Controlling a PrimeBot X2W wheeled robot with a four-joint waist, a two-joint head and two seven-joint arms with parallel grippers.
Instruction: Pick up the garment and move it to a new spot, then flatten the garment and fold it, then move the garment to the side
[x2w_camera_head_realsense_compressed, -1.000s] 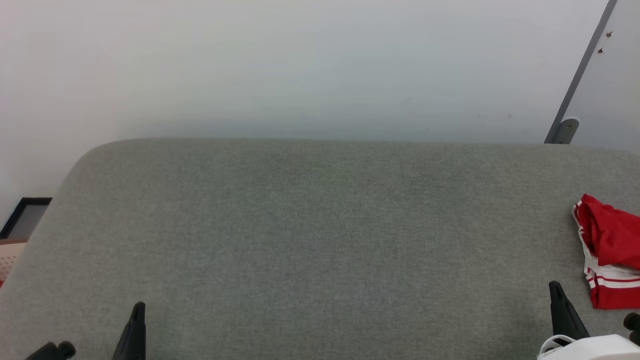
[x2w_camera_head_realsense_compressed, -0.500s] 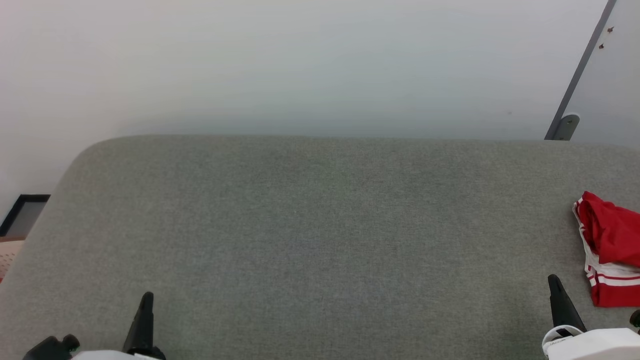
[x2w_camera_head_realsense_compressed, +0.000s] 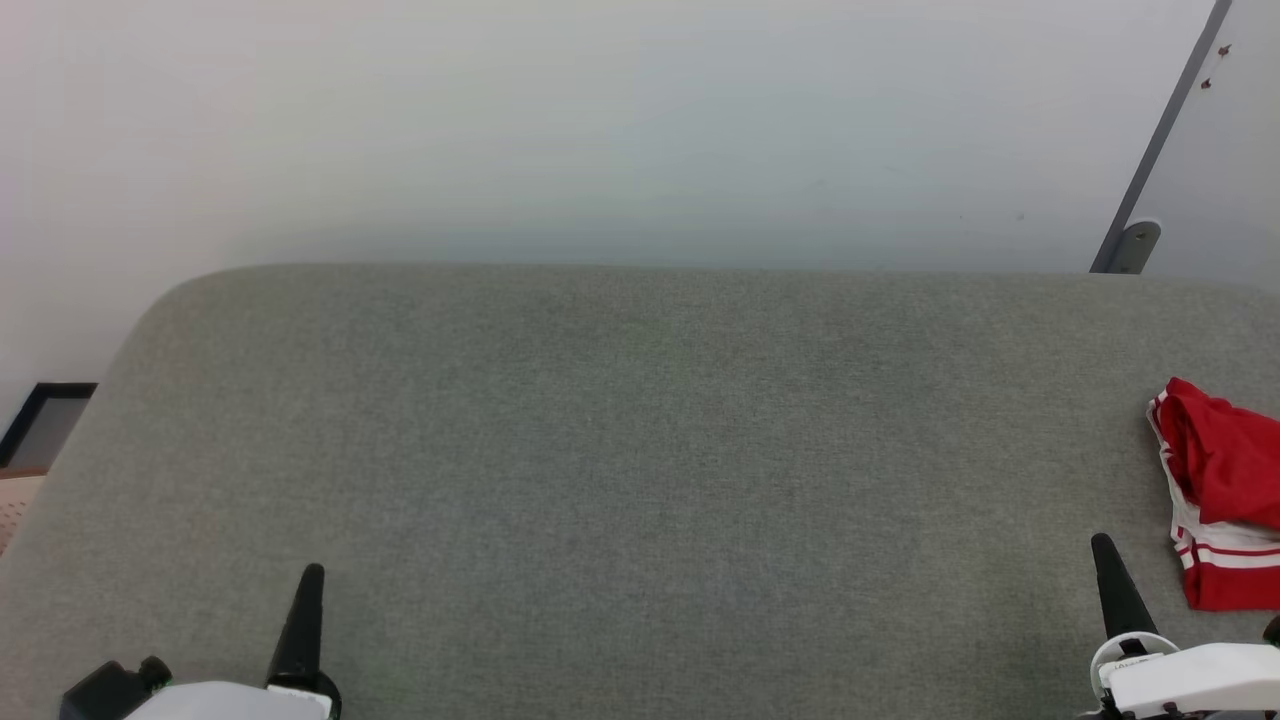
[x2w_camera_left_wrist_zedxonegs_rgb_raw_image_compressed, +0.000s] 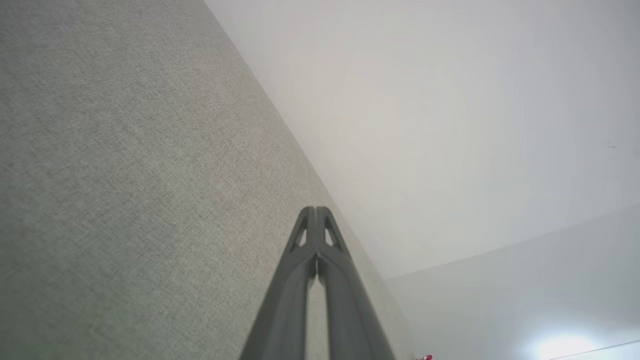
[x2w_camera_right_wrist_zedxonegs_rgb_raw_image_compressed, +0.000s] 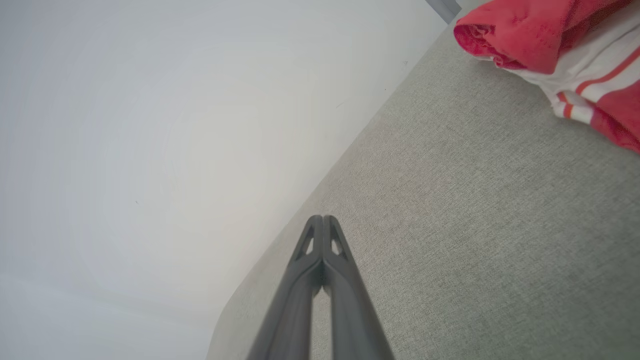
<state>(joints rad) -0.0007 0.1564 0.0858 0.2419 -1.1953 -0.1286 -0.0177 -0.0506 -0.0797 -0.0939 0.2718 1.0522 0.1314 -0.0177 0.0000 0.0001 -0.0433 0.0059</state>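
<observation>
At the right edge of the table (x2w_camera_head_realsense_compressed: 640, 450), partly cut off by the head view, the garment (x2w_camera_head_realsense_compressed: 1222, 470) lies in a loose heap, with red cloth bunched on top and a white panel with red stripes below it. I see no lettering. Over the last second it has kept its place on the grey cloth. Garment and table edge have drifted up together in the head view, and I put that down to the camera, not to the things.

What has changed is the arms. The right gripper (x2w_camera_head_realsense_compressed: 1103, 548), just beside the garment's near left corner but apart from it, has come forward, and its white wrist housing (x2w_camera_head_realsense_compressed: 1190, 675) is now well in view. The left gripper (x2w_camera_head_realsense_compressed: 311, 578), well apart at the near left, has advanced likewise. Both wrist views show the fingers (x2w_camera_right_wrist_zedxonegs_rgb_raw_image_compressed: 295, 305) pressed together, holding nothing.

Assessment: neither arm is in contact with the garment. The heap at the side fits two stages: a garment waiting to be picked up, or one already set aside after folding, though the visible part looks rumpled rather than squared. The arms advancing with closed fingers settles neither. I record position only.
</observation>
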